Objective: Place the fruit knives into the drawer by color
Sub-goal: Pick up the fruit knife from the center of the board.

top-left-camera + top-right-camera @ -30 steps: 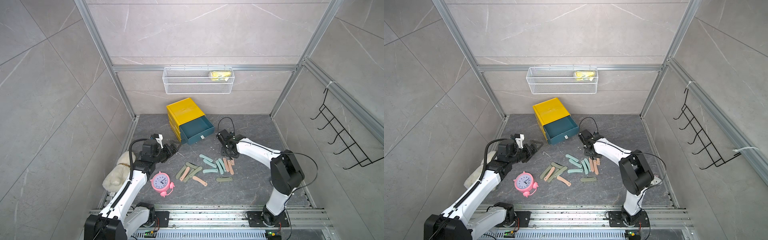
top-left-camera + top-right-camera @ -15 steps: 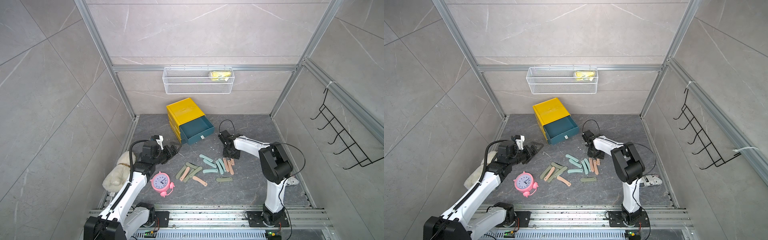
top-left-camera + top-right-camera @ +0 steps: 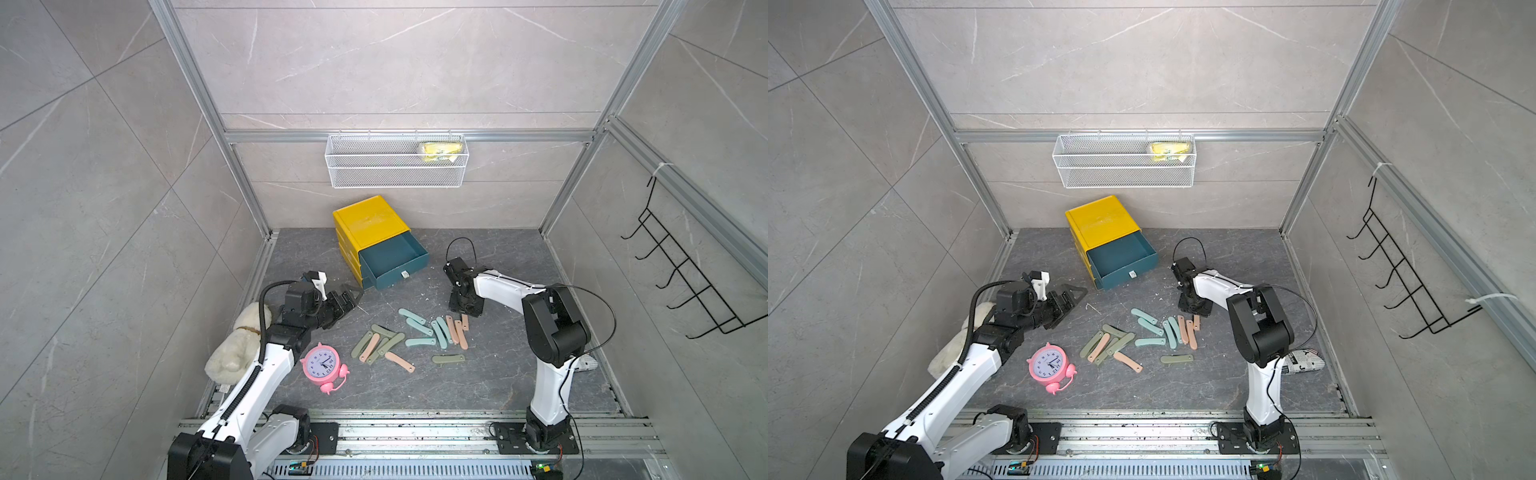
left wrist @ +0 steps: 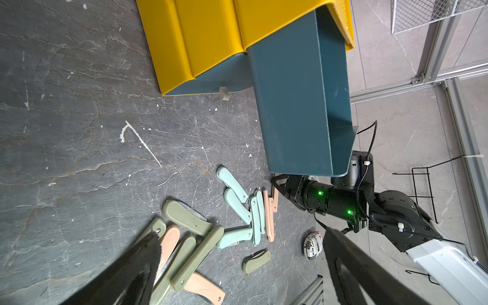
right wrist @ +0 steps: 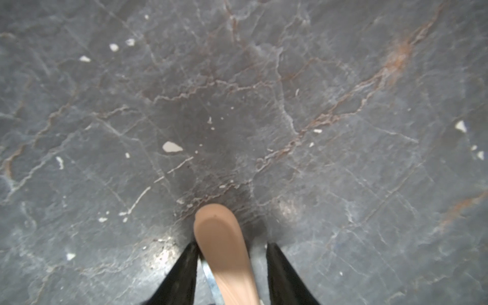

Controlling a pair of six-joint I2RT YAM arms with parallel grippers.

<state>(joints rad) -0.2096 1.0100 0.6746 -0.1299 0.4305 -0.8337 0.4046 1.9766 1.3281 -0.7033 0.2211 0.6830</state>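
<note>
1. The right gripper (image 3: 466, 310) stands over a salmon pink fruit knife (image 5: 221, 237) at the 3 o'clock edge of the fruit knives (image 3: 415, 341) scattered on the counter (image 3: 507, 374). Its jaws are apart, straddling the knife, not yet clamped.
2. The knife's long axis runs 12 to 6 o'clock, so the jaws close across its width.
3. The open drawer (image 3: 395, 277) lies at 10 o'clock.
4. The left gripper (image 3: 348, 301), spread wide and empty, is farther off.
5. The knife is slim and matte, with a rounded end.

a robotics lab cell: aluminium frame (image 3: 409, 136), stone-look wall panels (image 3: 395, 62), slotted mounting rail (image 3: 415, 430).
</note>
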